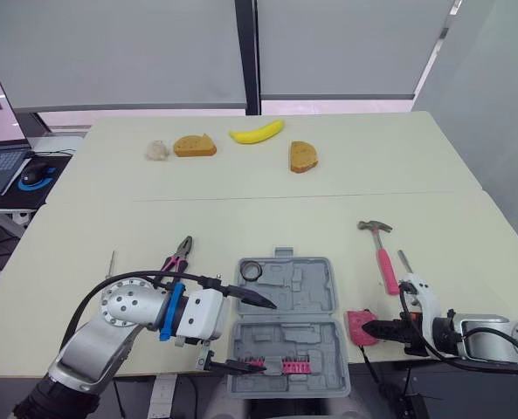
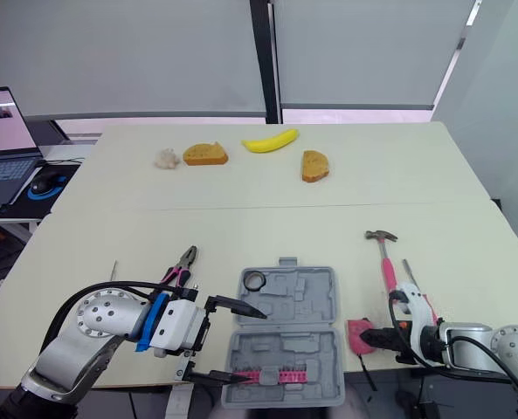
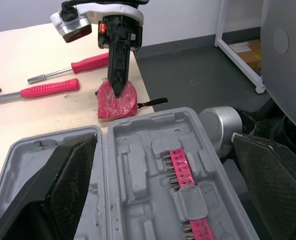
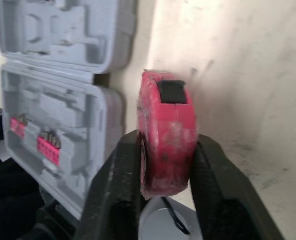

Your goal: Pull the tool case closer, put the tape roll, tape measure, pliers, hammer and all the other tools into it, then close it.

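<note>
Already the open tool case (image 1: 286, 327) holds the tape roll (image 1: 252, 271); our right claw (image 1: 369, 328) clamps the tape measure (image 4: 167, 120), our left claw (image 1: 267, 336) gapes, pliers (image 1: 178, 256) and hammer (image 1: 383, 257) lie outside.

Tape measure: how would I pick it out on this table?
Find the open grey tool case at the near edge of the table. Just right of it sits the tape measure, held between the fingers of the right end effector. Unlike the long pink-handled hammer and screwdriver beyond, it is a squat red block with a black patch.
</note>
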You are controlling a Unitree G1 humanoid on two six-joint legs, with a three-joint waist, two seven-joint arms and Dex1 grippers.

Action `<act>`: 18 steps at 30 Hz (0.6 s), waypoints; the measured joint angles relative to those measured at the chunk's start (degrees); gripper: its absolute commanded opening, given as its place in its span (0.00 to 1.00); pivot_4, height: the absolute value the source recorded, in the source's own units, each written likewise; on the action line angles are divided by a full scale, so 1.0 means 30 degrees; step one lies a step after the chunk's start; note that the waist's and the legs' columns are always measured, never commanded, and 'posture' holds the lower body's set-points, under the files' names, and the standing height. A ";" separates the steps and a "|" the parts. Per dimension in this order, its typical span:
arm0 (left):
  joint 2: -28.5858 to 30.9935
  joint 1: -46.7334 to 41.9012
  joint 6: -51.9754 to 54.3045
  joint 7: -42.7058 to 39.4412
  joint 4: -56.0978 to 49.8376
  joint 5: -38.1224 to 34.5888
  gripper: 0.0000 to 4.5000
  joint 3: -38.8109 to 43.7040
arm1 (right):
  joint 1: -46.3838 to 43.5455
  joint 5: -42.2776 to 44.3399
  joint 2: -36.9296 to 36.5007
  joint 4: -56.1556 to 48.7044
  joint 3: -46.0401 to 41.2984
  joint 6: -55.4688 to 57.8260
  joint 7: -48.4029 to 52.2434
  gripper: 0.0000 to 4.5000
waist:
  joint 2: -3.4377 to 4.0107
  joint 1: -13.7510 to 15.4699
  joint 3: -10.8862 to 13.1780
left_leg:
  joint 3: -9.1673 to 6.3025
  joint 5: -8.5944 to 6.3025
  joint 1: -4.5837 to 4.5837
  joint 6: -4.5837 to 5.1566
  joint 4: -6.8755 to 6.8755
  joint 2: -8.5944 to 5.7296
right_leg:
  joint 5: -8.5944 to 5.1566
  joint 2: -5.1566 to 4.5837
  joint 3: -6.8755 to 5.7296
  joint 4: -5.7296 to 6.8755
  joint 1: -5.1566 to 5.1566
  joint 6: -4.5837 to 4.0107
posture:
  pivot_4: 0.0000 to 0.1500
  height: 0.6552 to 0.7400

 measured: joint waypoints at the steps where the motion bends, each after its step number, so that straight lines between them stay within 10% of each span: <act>1: -0.0019 -0.0045 -0.0115 -0.0003 0.0122 0.0051 1.00 0.0000 | 0.0111 0.0014 -0.0002 0.0088 -0.0220 0.0204 -0.0086 0.54 | 0.0001 0.0000 0.0000 | -0.0002 0.0000 -0.0004 0.0000 0.0000 0.0000 | 0.0000 0.0000 -0.0002 0.0000 -0.0001 0.0000 | 1.00 1.00; 8: -0.0365 -0.0367 -0.0520 0.0006 0.0662 0.0312 1.00 -0.0021 | 0.1299 0.1070 -0.1132 -0.0473 -0.2481 0.1313 -0.0095 0.99 | 0.0005 0.0009 -0.0001 | -0.0001 0.0000 -0.0007 0.0001 -0.0001 -0.0002 | 0.0000 0.0000 -0.0004 0.0001 0.0000 0.0000 | 1.00 1.00; 11: -0.0408 -0.0369 -0.0620 0.0017 0.0825 0.0398 1.00 -0.0034 | 0.2485 0.0108 -0.2758 -0.2412 -0.3498 0.1363 0.1054 1.00 | 0.0016 0.0009 0.0001 | -0.0003 -0.0001 -0.0004 0.0001 0.0000 -0.0002 | -0.0001 0.0001 -0.0009 0.0002 -0.0002 0.0002 | 1.00 1.00; 18: -0.0496 -0.0363 -0.0703 -0.0020 0.1059 0.0397 1.00 -0.0034 | 0.7468 -1.3596 -0.6590 -0.7690 -0.1763 -1.0634 0.9034 1.00 | 0.0004 0.0000 -0.0013 | -0.0018 0.0000 0.0002 -0.0005 0.0002 0.0005 | -0.0059 0.0020 -0.0036 -0.0021 0.0009 0.0105 | 1.00 1.00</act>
